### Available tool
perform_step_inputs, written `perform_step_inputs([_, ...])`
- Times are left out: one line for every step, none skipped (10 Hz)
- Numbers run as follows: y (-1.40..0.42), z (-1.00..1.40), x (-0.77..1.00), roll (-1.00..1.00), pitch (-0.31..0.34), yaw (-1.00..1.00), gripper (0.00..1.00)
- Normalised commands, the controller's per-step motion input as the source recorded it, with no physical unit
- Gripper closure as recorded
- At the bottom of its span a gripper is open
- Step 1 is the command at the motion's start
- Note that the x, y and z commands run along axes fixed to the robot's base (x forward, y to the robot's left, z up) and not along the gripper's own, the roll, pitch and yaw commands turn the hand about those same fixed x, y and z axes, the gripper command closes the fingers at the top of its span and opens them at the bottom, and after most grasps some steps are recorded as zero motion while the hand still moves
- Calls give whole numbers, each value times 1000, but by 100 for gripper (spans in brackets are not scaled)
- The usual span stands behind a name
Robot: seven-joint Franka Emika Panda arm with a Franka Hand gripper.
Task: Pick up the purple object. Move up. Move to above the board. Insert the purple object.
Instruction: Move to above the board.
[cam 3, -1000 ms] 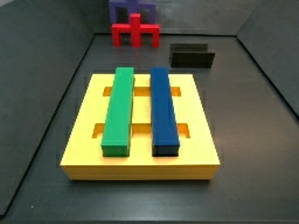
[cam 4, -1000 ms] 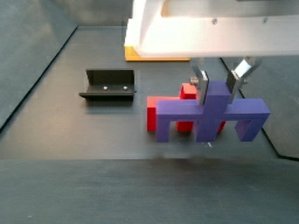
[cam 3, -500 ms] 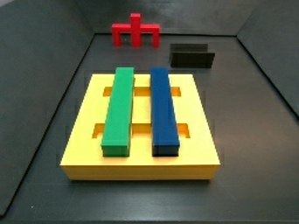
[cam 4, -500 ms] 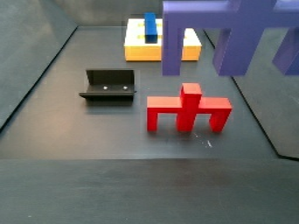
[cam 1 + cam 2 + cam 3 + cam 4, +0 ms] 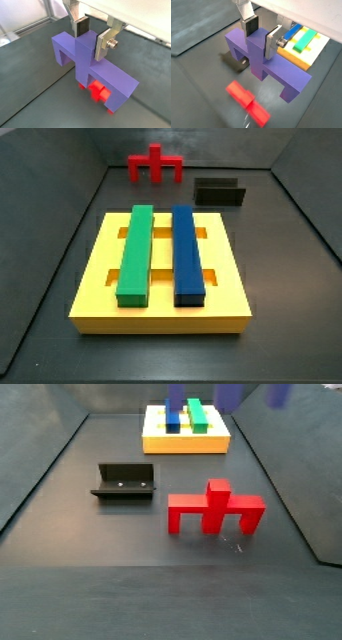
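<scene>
My gripper (image 5: 91,37) is shut on the raised central post of the purple object (image 5: 107,80), one silver finger on each side; both wrist views show this grip (image 5: 262,36). The purple object (image 5: 286,76) hangs high above the floor. In a side view only its leg tips (image 5: 230,394) show at the upper edge, and the gripper is out of frame there. The yellow board (image 5: 227,258) lies flat with a long green bar (image 5: 135,253) and a long blue bar (image 5: 187,253). It also shows in the wrist view (image 5: 301,57) and the side view (image 5: 187,444).
A red piece (image 5: 214,506) of similar shape stands on the dark floor, below the held piece (image 5: 100,92) (image 5: 244,97) and behind the board (image 5: 156,164). The dark fixture (image 5: 123,482) stands beside it (image 5: 221,192). Grey walls bound the floor.
The gripper has lifted the purple object up and sideways from beside the red piece. It has nearly left the side view; only its leg tips remain at the upper edge.
</scene>
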Motion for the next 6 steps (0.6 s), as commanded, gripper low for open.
perform_step_inputs([-1400,130,136,-13,11,8,100])
perform_step_inputs([-1400,130,133,-25,10,6,100])
perform_step_inputs([-1400,138,131,-2,16,6,100])
perform_step_inputs([-1400,144,134,-6,29,9,100])
perform_step_inputs([-1400,150,143,-5,58,5,100])
perform_step_inputs([-1400,154,151,-16,72,3,100])
